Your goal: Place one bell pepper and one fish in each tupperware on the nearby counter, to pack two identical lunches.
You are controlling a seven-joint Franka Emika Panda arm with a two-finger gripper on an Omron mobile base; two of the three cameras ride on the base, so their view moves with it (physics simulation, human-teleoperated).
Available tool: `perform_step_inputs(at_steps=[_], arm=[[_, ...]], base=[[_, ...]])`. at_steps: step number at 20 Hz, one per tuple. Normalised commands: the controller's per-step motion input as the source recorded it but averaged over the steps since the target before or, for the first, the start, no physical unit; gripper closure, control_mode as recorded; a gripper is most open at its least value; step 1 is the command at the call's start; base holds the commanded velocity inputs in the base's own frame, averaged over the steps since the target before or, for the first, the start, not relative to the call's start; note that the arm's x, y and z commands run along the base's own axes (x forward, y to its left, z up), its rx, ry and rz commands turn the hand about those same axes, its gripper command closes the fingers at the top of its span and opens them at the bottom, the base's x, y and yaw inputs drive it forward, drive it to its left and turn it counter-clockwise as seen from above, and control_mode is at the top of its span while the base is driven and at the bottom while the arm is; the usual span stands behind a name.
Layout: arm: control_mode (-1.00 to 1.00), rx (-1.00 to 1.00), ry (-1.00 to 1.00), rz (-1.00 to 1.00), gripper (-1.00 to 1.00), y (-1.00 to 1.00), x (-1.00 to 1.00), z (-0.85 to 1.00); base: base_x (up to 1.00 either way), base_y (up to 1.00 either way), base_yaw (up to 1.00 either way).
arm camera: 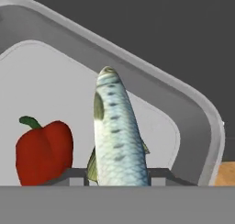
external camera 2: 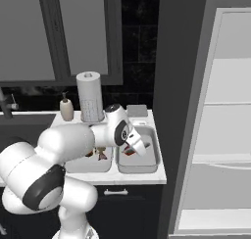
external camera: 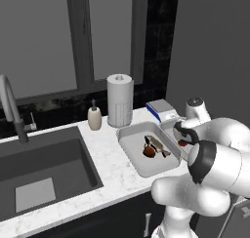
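While pointed down, pinched the long silver-blue scaly fish [arm camera: 117, 136] tight between the two dark fingers of the gripper [arm camera: 117, 173]. Held it nose-first over the shallow light-grey tupperware with round corners [arm camera: 202, 113], right beside the shiny red bell pepper [arm camera: 43, 152] lying inside. Could have gone wrong on letting go: dropped from too high or too near the sloped wall, might have bounced or slid out over the rim. Might also have landed on the pepper and knocked it. Saw the other grey tupperware [external camera: 133, 151] on the white marbled counter [external camera: 112, 171], already packed with a second pepper [external camera: 149, 152] and a second fish [external camera: 156, 143].
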Motion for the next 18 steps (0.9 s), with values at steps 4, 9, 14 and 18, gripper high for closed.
perform_step_inputs(at_steps=[4, 9, 14, 18], arm=[[-1.0, 0.0, 0.0, -0.1, 1.0, -0.15, 0.19, -0.34], [-1.0, 0.0, 0.0, -0.1, -1.0, -0.14, 0.17, -0.24], [-1.0, 0.0, -0.06, -0.1, -1.0, 0.0, 0.1, 0.01], [-1.0, 0.0, -0.17, -0.1, -1.0, -0.01, -0.01, 0.17]], base=[[0.0, 0.0, 0.0], [0.0, 0.0, 0.0], [0.0, 0.0, 0.0], [0.0, 0.0, 0.0]])
